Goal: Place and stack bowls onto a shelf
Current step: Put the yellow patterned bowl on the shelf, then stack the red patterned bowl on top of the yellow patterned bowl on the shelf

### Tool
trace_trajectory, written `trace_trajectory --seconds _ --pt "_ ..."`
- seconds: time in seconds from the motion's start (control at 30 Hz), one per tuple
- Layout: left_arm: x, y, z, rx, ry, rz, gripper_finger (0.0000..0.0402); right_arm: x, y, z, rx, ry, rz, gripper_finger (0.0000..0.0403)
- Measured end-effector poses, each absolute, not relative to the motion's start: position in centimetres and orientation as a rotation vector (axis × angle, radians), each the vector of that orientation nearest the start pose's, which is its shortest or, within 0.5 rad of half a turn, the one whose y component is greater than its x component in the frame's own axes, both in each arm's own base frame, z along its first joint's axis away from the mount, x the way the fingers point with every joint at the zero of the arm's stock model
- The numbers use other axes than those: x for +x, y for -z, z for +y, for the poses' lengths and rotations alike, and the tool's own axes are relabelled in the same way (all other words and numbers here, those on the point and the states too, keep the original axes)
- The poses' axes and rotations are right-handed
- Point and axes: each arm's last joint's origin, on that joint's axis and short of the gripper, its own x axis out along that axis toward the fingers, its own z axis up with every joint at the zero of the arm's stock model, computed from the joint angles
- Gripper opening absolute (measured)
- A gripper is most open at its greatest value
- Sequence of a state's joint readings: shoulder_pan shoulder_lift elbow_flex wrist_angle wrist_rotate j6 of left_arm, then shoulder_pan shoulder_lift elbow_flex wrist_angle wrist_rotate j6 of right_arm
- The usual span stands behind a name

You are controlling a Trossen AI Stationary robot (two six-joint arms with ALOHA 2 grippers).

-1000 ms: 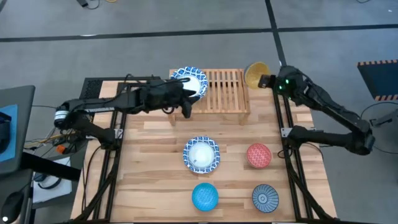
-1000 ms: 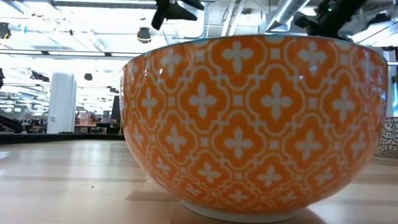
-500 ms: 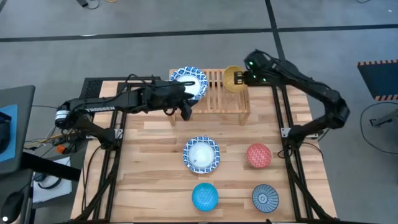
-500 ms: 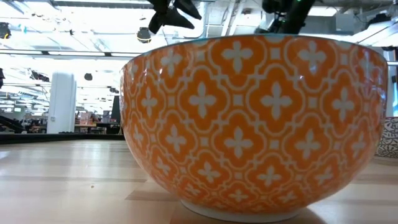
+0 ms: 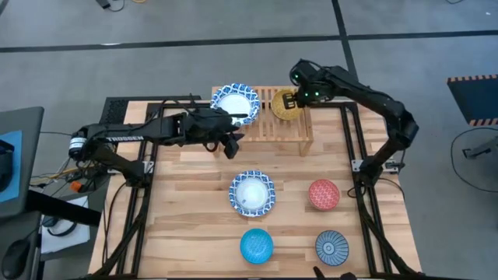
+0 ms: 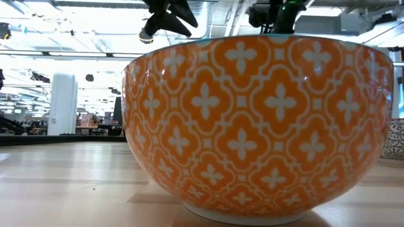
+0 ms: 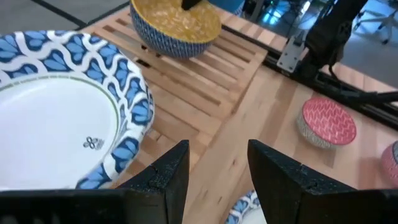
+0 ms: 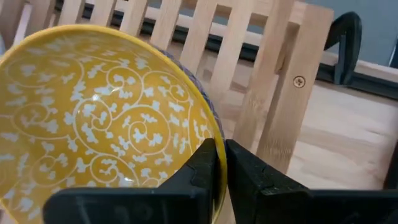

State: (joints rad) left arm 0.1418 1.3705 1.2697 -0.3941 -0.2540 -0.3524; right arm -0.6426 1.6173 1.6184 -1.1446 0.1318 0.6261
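The light-wood slatted shelf [image 5: 268, 123] stands at the table's far edge. A white bowl with a blue patterned rim [image 5: 235, 103] [image 7: 56, 134] rests on its left part. My left gripper [image 5: 232, 145] [image 7: 217, 168] is open, just on the near side of that bowl and clear of it. My right gripper [image 5: 298, 98] [image 8: 219, 163] is shut on the yellow bowl [image 5: 285, 106] [image 7: 174, 25] over the shelf's right part. Whether the yellow bowl's base touches the slats, I cannot tell. My right gripper pinches the yellow bowl's rim [image 8: 208, 134] on the side toward the table's right, one finger [image 8: 199, 168] inside the bowl and one outside. The fingers come slanting down from the right. The bowl stays upright, its mouth up, at the level of the shelf's slats.
On the table in front of the shelf stand another white blue-rimmed bowl [image 5: 253, 193], a red bowl [image 5: 324, 194] [image 7: 328, 122], a bright blue bowl [image 5: 257, 245] and a dark radial-patterned bowl [image 5: 332, 247]. In the low view an orange-patterned bowl wall [image 6: 252, 126] fills the picture.
My right gripper has carried the yellow bowl from just right of the shelf, at the table's far edge, toward the left, until it is over the shelf's right part. My left gripper has drawn back from the white bowl toward the near edge, leaving the bowl on the shelf.
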Motion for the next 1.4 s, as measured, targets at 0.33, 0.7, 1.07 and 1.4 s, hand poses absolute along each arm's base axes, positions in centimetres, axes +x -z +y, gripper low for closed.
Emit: trace_trajectory --seconds 0.33,0.7,1.07,1.4 --pt "29.6 -34.7 4.0 -0.304 -0.446 0.48 0.0146 24.6 -35.1 -18.9 0.793 1.015 0.846 0.0182" --pt "28.0 -35.8 3.8 -0.294 -0.435 0.481 0.0146 20.0 -39.8 -11.9 0.673 0.964 0.77 0.0254" --pt "28.2 -36.1 2.7 -0.219 -0.321 0.477 0.0146 17.4 -31.5 -2.3 0.659 0.661 1.082 0.0254" --pt "28.7 -37.0 2.7 -0.171 -0.276 0.38 0.0146 15.2 -23.0 1.8 0.703 0.667 1.349 0.0254"
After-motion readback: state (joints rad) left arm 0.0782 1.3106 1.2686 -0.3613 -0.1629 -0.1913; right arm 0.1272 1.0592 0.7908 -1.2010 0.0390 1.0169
